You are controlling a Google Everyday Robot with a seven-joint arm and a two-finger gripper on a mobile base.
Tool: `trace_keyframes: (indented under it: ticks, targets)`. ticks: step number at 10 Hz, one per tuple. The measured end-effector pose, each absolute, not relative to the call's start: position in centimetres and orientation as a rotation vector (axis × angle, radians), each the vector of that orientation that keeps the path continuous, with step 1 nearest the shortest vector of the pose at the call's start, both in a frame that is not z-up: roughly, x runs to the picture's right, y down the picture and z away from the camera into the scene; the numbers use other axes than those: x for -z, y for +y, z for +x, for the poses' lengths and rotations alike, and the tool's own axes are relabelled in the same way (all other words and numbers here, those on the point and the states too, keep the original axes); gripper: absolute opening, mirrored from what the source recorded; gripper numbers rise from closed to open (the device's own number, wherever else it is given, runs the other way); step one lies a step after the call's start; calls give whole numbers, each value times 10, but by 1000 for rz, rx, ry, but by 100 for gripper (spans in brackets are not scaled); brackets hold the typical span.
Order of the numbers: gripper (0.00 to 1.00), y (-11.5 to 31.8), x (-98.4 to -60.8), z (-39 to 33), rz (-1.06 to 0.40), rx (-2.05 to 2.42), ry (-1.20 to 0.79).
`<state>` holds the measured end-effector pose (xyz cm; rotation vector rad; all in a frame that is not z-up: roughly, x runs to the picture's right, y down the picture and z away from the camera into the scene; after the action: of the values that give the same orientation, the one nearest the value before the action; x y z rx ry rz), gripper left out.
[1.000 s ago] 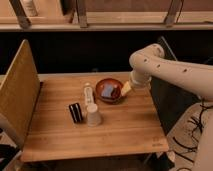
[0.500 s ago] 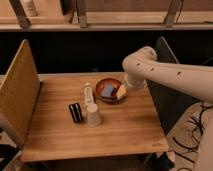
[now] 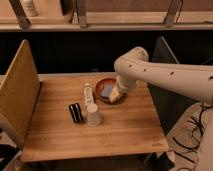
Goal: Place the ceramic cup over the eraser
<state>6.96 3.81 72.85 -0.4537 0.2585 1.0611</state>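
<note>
The plain white, tapered ceramic cup (image 3: 93,115) stands on end near the worktop's (image 3: 125,132) middle. It is just right of the eraser (image 3: 76,112), a black striped block whose long axis runs from front edge toward back edge. Farther back, the gripper (image 3: 116,94) hangs at the reddish bowl's (image 3: 102,83) right rim; whether it is spread or closed cannot be told.

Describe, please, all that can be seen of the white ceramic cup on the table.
The ceramic cup is small, plain white and tapered, with no handle, and looks smooth. It stands on the wooden table, not yet over the eraser but close beside it, to the right in the view; whether they touch cannot be told. The slim pale bottle is just behind it. Nothing holds the cup: the hand is apart from it, at the reddish-brown bowl.
</note>
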Motion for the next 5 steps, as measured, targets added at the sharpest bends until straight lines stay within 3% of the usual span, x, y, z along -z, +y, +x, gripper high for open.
trace_keyframes:
  ticks: [5]
  targets:
    - [80,80,-690,0,-522,-840,173]
